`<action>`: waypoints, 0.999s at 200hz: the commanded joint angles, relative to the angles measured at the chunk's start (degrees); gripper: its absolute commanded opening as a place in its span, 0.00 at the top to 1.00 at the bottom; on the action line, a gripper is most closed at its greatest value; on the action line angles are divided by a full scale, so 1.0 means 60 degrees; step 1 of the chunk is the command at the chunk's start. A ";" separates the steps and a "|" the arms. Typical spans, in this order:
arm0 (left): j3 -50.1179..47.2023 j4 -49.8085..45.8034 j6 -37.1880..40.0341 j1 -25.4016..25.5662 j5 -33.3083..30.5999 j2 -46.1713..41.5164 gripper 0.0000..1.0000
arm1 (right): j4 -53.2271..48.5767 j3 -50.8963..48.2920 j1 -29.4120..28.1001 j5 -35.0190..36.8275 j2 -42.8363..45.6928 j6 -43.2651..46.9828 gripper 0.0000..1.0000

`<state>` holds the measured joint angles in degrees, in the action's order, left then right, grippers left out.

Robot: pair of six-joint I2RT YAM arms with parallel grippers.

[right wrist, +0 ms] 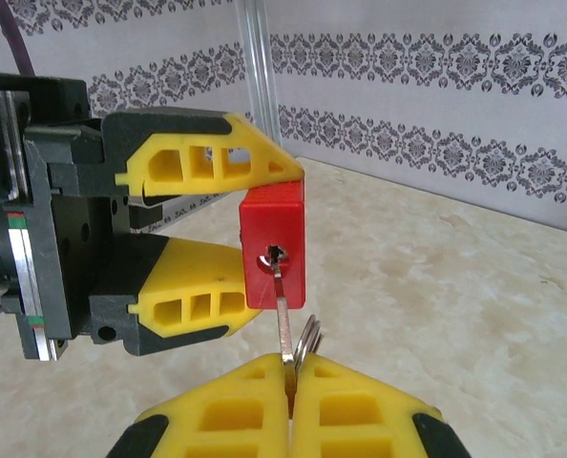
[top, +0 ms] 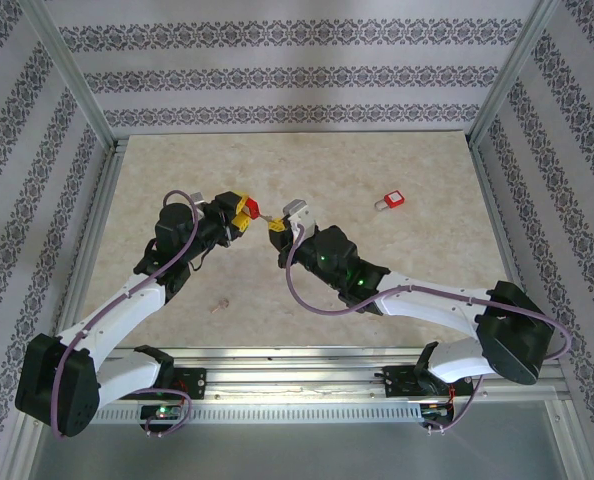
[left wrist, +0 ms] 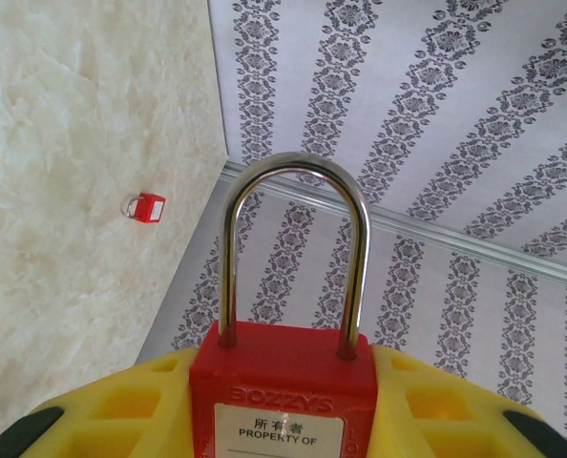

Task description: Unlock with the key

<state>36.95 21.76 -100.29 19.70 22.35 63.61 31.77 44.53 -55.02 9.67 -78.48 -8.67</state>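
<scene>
My left gripper point(top: 241, 213) is shut on a red padlock point(top: 247, 208) and holds it above the table. In the left wrist view the padlock body point(left wrist: 282, 386) sits between the yellow fingers point(left wrist: 112, 415), and both legs of its steel shackle point(left wrist: 293, 191) are seated in the body. My right gripper point(right wrist: 289, 405) is shut on a silver key point(right wrist: 283, 320) with a split ring point(right wrist: 308, 339). The key's tip sits in the keyhole on the padlock's bottom face point(right wrist: 274, 246). In the top view the right gripper point(top: 277, 228) meets the padlock mid-table.
A second small red padlock point(top: 390, 201) lies on the marble-patterned table point(top: 427, 250) at the right rear, also seen as a small red padlock point(left wrist: 148, 207) in the left wrist view. Patterned walls and aluminium posts point(top: 77, 80) ring the table.
</scene>
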 commanded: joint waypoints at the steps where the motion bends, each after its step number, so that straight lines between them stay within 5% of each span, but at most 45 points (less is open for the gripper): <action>1: 0.0141 -0.0194 0.0278 0.0220 -0.0119 -0.0248 1.00 | 0.0520 0.0362 -0.0112 0.0146 -0.0159 -0.0121 1.00; 200: 0.0426 -0.0617 0.0563 0.0669 -0.0817 -0.0286 1.00 | 0.0418 0.1153 -0.0339 0.0179 -0.1550 -0.0020 1.00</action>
<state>36.99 16.25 -98.39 21.39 15.77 62.08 33.04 49.08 -56.49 11.99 -86.21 -8.78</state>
